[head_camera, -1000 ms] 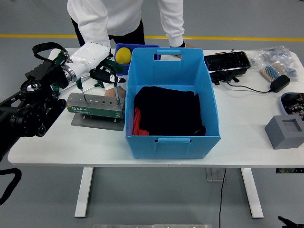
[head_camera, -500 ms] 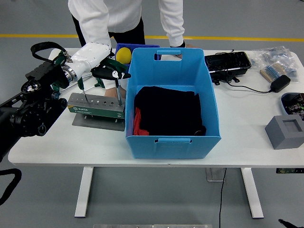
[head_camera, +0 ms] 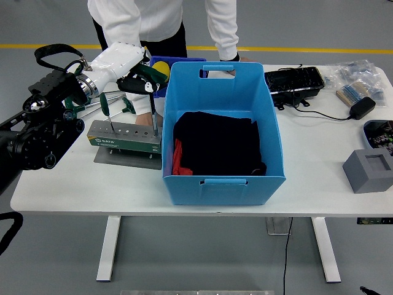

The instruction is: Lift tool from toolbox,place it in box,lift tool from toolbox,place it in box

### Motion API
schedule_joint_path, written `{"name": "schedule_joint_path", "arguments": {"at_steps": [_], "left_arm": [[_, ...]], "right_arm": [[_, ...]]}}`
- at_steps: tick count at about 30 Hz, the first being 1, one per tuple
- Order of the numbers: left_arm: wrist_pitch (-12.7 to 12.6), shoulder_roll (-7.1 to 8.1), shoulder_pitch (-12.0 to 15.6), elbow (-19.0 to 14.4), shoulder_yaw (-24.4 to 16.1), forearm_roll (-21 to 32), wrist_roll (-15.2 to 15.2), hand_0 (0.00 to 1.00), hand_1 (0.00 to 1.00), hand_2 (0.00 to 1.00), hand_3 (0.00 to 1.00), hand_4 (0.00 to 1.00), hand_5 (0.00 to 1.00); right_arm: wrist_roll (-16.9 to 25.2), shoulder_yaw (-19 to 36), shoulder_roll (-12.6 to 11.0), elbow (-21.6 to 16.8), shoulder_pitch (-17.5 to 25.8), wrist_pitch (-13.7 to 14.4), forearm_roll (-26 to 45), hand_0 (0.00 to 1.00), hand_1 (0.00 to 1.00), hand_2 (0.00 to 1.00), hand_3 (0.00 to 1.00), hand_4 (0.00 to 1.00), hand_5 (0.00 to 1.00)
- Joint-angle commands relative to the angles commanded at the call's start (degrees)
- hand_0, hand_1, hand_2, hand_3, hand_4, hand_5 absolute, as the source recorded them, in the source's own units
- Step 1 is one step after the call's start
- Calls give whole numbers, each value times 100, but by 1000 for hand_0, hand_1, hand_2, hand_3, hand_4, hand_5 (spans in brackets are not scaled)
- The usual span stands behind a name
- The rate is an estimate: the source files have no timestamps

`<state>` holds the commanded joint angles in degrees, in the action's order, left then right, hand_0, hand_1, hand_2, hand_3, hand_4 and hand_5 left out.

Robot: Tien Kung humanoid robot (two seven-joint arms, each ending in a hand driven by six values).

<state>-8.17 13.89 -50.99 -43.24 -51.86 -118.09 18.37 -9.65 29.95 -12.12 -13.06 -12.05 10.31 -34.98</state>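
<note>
Left hand (head_camera: 140, 85) clenched around hex key (head_camera: 151, 114) handle, shaft hanging down, tip at toolbox (head_camera: 124, 137) top right end, just beside blue box (head_camera: 222, 129). Second green-handled hex key (head_camera: 105, 110) upright in toolbox. "SATA" on toolbox front. Toolbox on grey plate (head_camera: 126, 158). Box holds black cloth (head_camera: 218, 142), red item at left edge. Person (head_camera: 163, 24) behind table (head_camera: 307, 166), hand on box far rim. Yellow ball (head_camera: 161, 69) behind hand.
</note>
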Motion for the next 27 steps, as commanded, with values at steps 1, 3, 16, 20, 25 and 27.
{"name": "schedule_joint_path", "arguments": {"at_steps": [1,3,16,20,25,27], "left_arm": [[8,18,-27,-24,2,12,5,166,2,25,25,755,602],[33,59,-87,-78,8,43,14,166,2,25,25,755,602],[452,426,-680,-633,211,274,-55,170,2,28,31,728,591],[452,526,-842,-749,265,293,-45,170,2,30,32,718,577],[448,591,-904,-997,197,268,-69,172,2,30,33,708,569],[440,574,-899,-1101,141,268,-87,172,2,30,33,708,569]], "right_arm": [[4,-5,-1,1,-2,1,9,619,603,673,546,785,658],[10,-13,-1,2,-5,6,33,619,603,673,546,785,658],[28,-52,-5,8,-1,6,117,619,601,673,546,785,657],[29,-52,-8,11,0,5,120,619,601,673,546,784,657],[30,-50,-11,13,3,5,123,620,601,672,546,783,656],[28,-48,-12,13,1,3,113,620,601,672,546,783,656]]}}
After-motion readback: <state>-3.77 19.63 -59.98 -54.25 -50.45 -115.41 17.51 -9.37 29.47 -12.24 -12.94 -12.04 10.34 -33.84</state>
